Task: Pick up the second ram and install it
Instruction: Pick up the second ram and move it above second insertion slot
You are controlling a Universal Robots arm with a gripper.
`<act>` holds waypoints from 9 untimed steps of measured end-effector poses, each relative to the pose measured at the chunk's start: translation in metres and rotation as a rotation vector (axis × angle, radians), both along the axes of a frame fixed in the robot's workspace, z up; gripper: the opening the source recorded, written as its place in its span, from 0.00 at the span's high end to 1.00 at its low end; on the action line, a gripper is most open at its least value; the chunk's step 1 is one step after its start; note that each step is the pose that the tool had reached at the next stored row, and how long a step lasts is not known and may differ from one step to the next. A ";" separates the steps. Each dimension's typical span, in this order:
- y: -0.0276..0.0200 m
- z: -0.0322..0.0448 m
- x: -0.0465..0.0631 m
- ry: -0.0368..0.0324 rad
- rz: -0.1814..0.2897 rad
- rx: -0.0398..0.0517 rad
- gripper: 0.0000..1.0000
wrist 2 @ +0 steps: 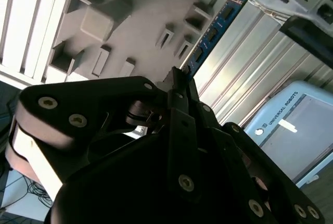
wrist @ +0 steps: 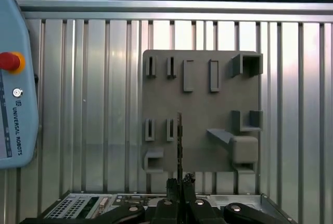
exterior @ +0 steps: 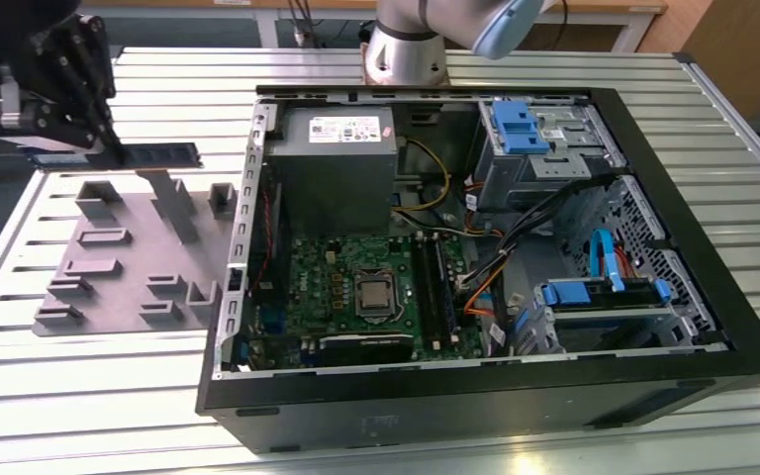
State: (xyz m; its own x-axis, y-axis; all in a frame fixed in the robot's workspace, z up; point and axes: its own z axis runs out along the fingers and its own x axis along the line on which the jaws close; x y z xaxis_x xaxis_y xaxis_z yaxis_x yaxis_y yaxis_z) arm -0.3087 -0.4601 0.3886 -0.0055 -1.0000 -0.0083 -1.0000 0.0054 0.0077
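1. Gripper [wrist 2: 177,77] clamped shut on middle of ram [wrist 2: 210,34]; both ends of stick jutting out free.
2. Ram held over tray [exterior: 103,267], apparently not touching it, well apart from case [exterior: 486,401].
3. Step in hand, by judgement: carrying ram off tray. Better done with firm grip, slow travel, stick level, wide berth from tray posts and case wall.
4. Arm [exterior: 407,45] stretched toward exterior view's left, over table [exterior: 697,129]; wrist pointing straight down, ram about level there.
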 end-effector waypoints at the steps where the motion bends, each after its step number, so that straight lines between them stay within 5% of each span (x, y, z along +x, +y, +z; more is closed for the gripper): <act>1: 0.0000 0.0000 0.005 -0.0001 0.000 0.0000 0.86; 9: 0.0000 0.0000 0.041 0.0000 0.000 0.0000 0.86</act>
